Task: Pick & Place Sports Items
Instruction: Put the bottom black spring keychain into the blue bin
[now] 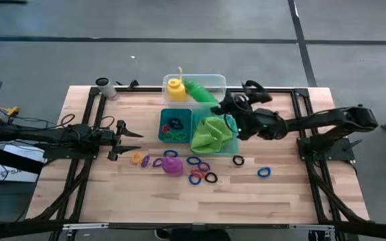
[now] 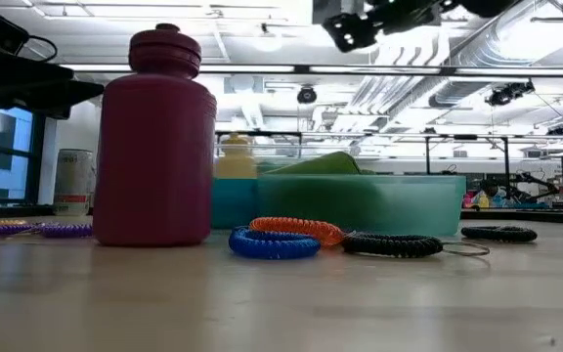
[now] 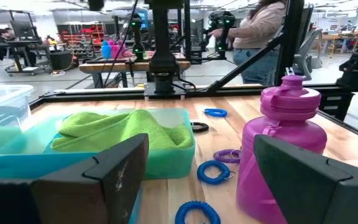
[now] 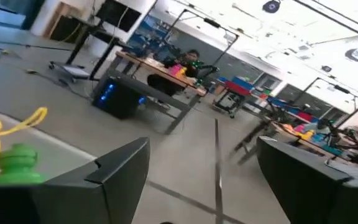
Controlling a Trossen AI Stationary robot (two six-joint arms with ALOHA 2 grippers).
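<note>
Right pincer (image 1: 228,107) hangs released, gripping nothing, above the teal tray (image 1: 236,145) at frame centre; left pincer (image 1: 131,134) rests spread wide at left. Purple bottle (image 1: 173,165) stands on the counter (image 1: 273,201) among rings (image 1: 200,171); yellow bottle (image 1: 175,88) sits in the tub (image 1: 218,81), lime cloth (image 1: 211,134) in the tray.

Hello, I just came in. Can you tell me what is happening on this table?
A two-armed robot is sorting sports items. Its right hand hangs open and empty above the teal tray, where a lime-green cloth lies, with some rings in the blue bin beside it. Its left hand waits open at the table's left side. A purple bottle and more rings are still loose on the table.
</note>
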